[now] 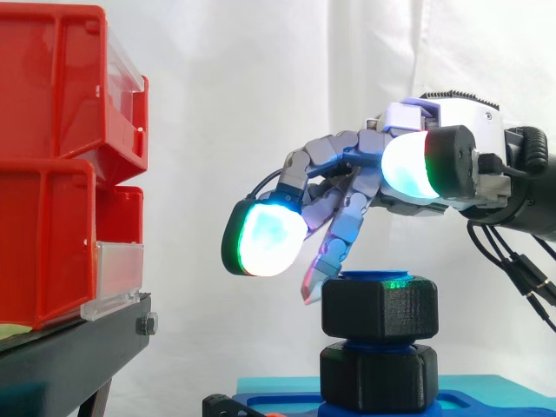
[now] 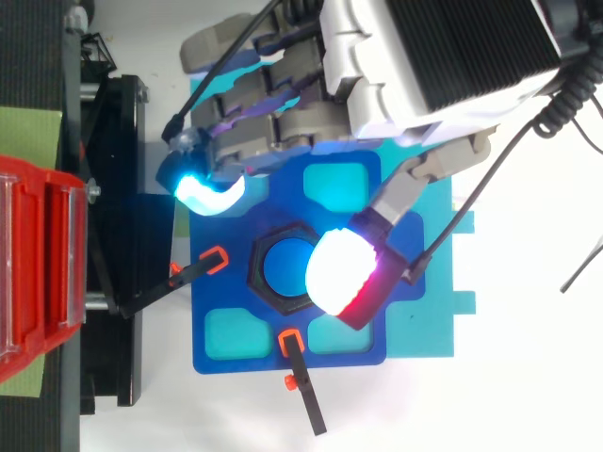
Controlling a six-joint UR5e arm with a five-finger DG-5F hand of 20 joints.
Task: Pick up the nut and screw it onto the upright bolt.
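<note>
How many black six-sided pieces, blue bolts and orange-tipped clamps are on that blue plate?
Black six-sided pieces: 2, upper and lower
Blue bolt: 1
Orange-tipped clamps: 2
Total: 5

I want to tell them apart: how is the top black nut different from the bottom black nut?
The top black nut sits at the tip of the blue bolt, just under the hand; the bottom black nut rests low on the blue base. The top nut has a green glow on its edge; the bottom nut has none. Both are black and chunky.
</note>
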